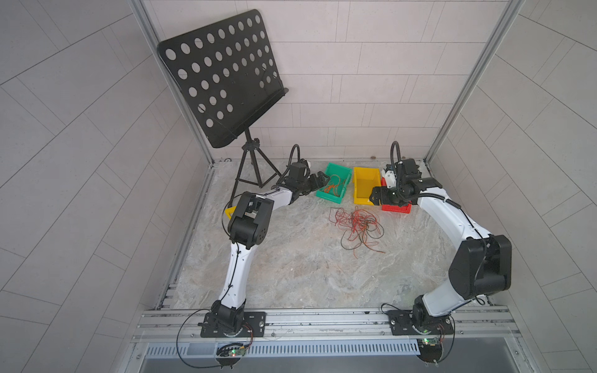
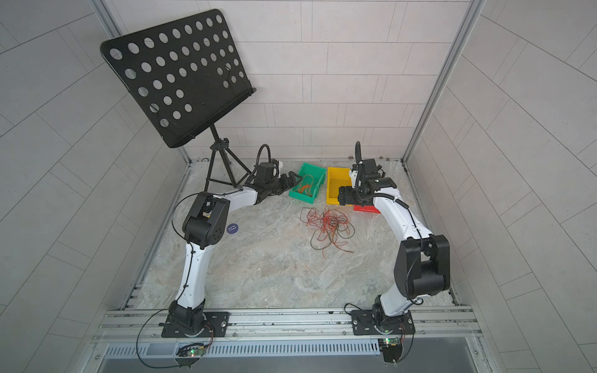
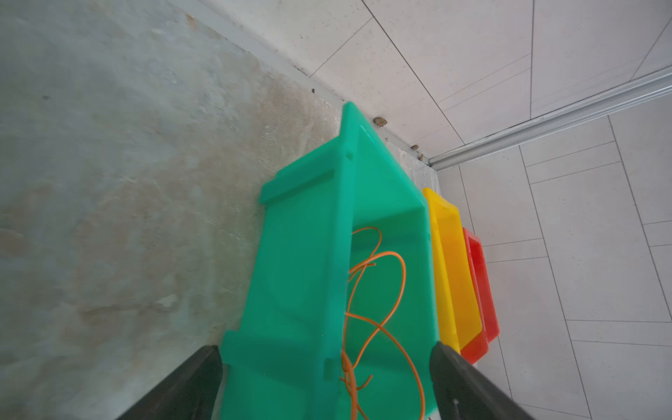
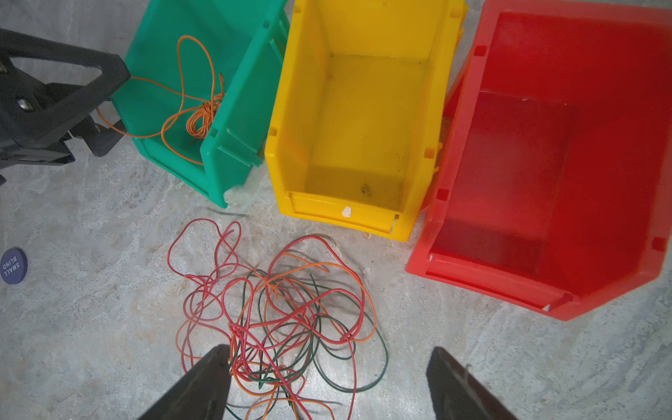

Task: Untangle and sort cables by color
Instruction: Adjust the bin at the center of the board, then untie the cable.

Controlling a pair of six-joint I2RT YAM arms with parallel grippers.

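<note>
Left tool [image 1: 324, 181] wide at green bin [image 1: 346, 185]

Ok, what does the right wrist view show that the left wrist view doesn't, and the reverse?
Only the right wrist view: the tangled cables in red, orange and a dark colour, a blue disc, the left gripper beside the green bin, and the empty insides of the yellow bin and red bin. Only the left wrist view: the tiled wall and its metal rail. Both: the three bins in a row, orange cables in the green one, each arm's own jaws open.
</note>
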